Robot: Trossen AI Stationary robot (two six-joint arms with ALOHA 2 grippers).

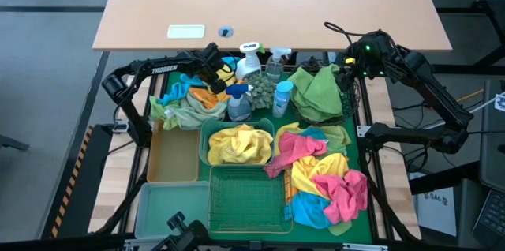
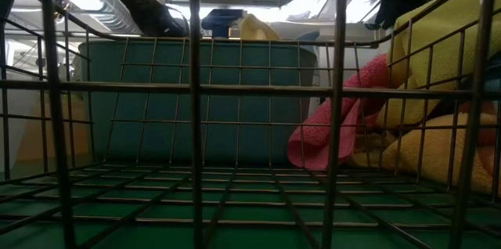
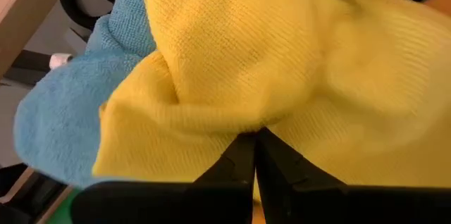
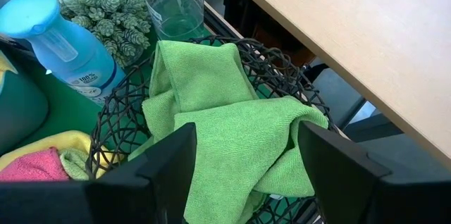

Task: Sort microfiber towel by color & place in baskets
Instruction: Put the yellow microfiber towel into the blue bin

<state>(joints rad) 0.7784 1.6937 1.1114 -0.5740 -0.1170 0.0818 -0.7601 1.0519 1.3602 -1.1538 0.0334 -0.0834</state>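
Green towels point(image 4: 232, 132) fill the black wire-mesh basket point(image 4: 116, 122).

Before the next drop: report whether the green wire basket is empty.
Empty: the green wire basket shows only bare mesh in the high and low views.

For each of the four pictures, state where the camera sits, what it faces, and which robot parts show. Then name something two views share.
High: overhead, looking down on both arms and the green wire rectangular basket.
Low: just outside that basket, facing the teal plastic tub; an arm's dark links show above it.
Left wrist: over the shut left gripper, pinching a yellow microfiber towel.
Right wrist: open right gripper above the round black wire-mesh basket.
Shared: green microfiber towel, also seen from overhead.
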